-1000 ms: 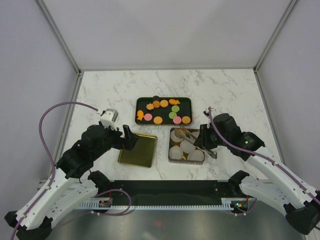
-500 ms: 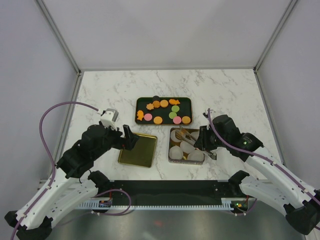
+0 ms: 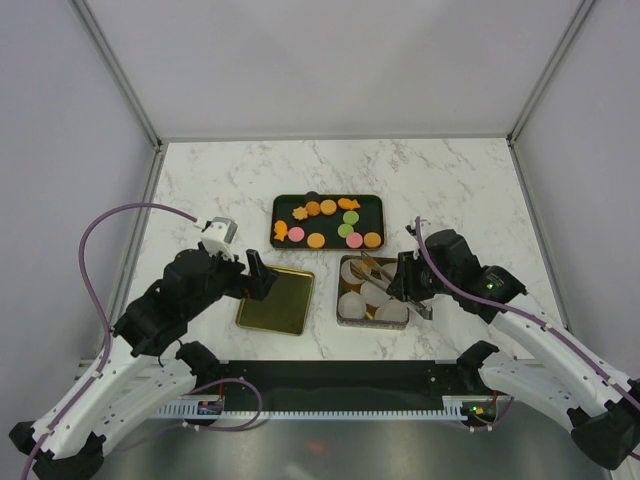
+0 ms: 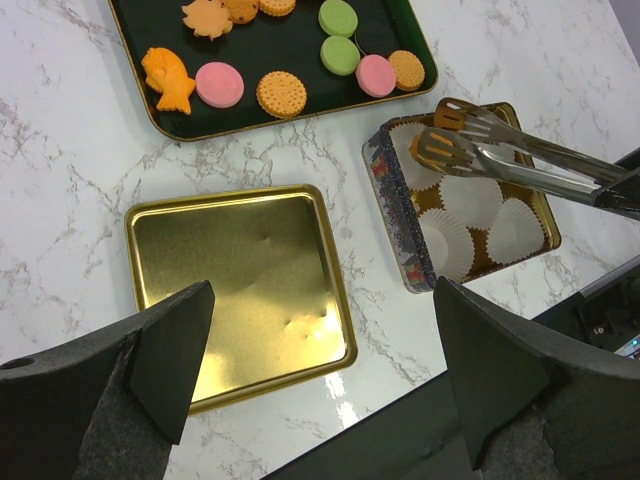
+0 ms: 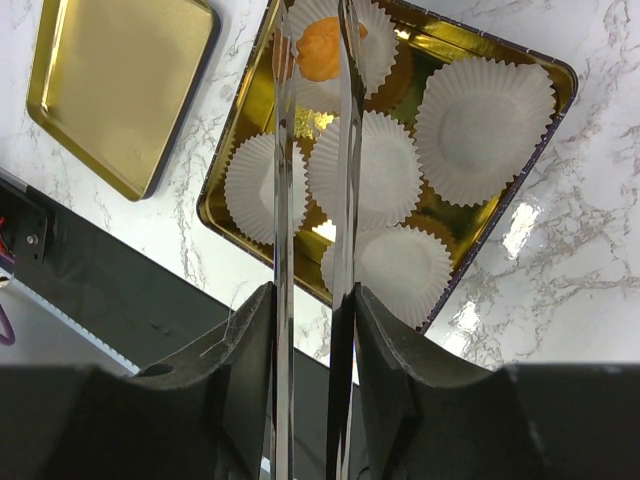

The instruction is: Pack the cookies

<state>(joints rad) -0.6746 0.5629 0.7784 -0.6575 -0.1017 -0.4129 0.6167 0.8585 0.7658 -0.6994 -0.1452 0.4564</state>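
Several cookies (image 3: 328,222), orange, pink and green, lie on the black tray (image 3: 378,200), also seen in the left wrist view (image 4: 280,92). One orange cookie (image 5: 322,50) rests in a white paper cup in the far corner of the tin (image 5: 560,75). My right gripper (image 5: 312,300) is shut on metal tongs (image 5: 345,200). The tongs' blades stand slightly apart on either side of that cookie. Whether they touch it I cannot tell. My left gripper (image 4: 322,295) hangs open and holds nothing above the gold lid (image 4: 235,280).
The tin (image 3: 341,292) holds several white paper cups (image 5: 360,170) and sits right of the gold lid (image 3: 275,300), both near the table's front edge. The black tray lies just behind them. The tongs (image 4: 520,155) reach across the tin from the right.
My right wrist has stayed nearly still over the tin with the tongs. The left arm has not moved.
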